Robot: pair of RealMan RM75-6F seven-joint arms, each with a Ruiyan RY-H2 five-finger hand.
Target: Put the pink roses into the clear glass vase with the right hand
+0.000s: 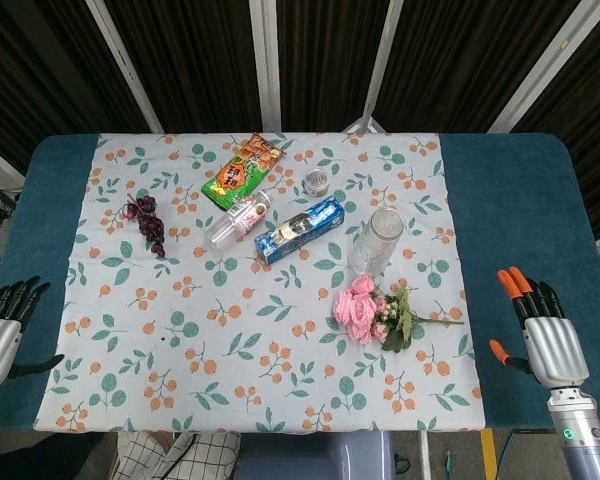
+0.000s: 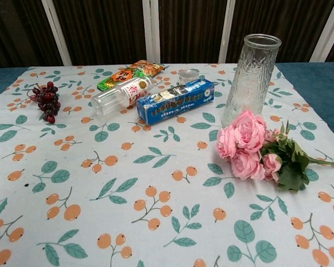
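A bunch of pink roses (image 1: 365, 310) (image 2: 246, 146) with green leaves lies flat on the floral cloth, blooms to the left and stems pointing right. Just behind it a clear glass vase (image 1: 376, 241) (image 2: 251, 78) stands upright and empty. My right hand (image 1: 543, 326) hovers over the blue table at the right edge, fingers apart, well to the right of the roses and holding nothing. At the left edge my left hand (image 1: 2, 325) hovers open too. The chest view shows neither hand.
A blue biscuit box (image 1: 302, 230) (image 2: 176, 100), a clear bottle (image 1: 237, 221) (image 2: 122, 95), a green snack bag (image 1: 243, 170) (image 2: 131, 74) and a small jar (image 1: 317, 182) lie left and behind the vase. Dark grapes (image 1: 147, 222) (image 2: 46, 100) sit far left.
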